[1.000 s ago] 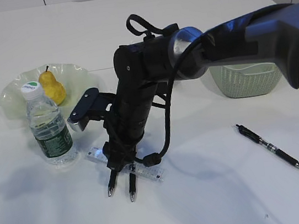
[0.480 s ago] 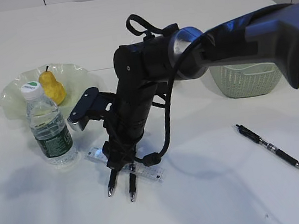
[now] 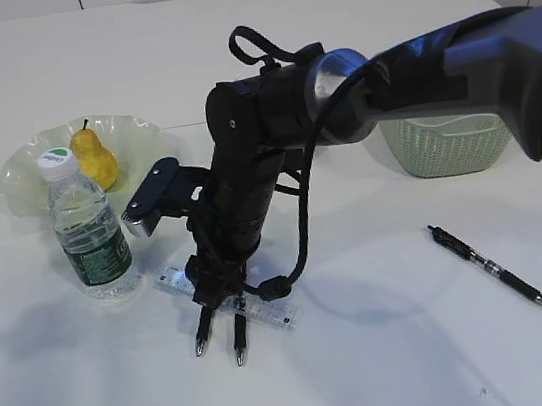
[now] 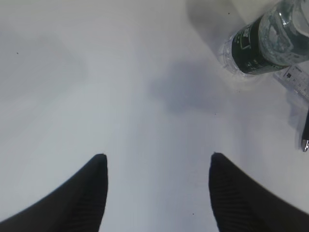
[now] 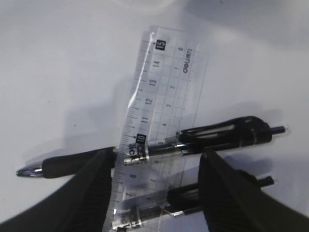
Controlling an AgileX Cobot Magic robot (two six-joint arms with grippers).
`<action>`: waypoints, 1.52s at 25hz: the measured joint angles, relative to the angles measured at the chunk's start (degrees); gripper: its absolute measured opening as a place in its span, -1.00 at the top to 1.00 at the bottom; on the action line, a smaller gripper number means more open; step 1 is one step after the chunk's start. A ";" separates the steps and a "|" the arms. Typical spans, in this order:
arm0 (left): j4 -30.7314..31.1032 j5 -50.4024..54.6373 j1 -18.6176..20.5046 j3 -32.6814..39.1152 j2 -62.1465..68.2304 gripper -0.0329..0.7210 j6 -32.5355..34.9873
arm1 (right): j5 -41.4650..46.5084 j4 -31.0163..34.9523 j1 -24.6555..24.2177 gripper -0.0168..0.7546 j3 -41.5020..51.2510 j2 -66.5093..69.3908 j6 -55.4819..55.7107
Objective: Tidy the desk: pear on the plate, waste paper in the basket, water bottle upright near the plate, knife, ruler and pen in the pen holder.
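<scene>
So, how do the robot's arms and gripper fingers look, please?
The right arm is glossy black with a silver joint ring, a black cable looping beside its wrist and a strap loop on top. Both grippers have matte black, finely ribbed, tapering fingers.

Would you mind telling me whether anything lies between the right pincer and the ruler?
Nothing visible does: the right pincer stands open directly over the ruler, which lies on two black pens on the desk.

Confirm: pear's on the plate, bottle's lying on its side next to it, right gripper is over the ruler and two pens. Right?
Not quite. The water bottle stands upright, cap up, as the exterior view shows. The rest holds: the pear is on the plate, and the right gripper is over the ruler and two pens.
</scene>
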 joint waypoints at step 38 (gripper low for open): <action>0.00 -0.21 0.00 0.00 0.00 -0.32 0.00 | 1.58 0.00 0.00 0.23 -0.62 0.90 0.12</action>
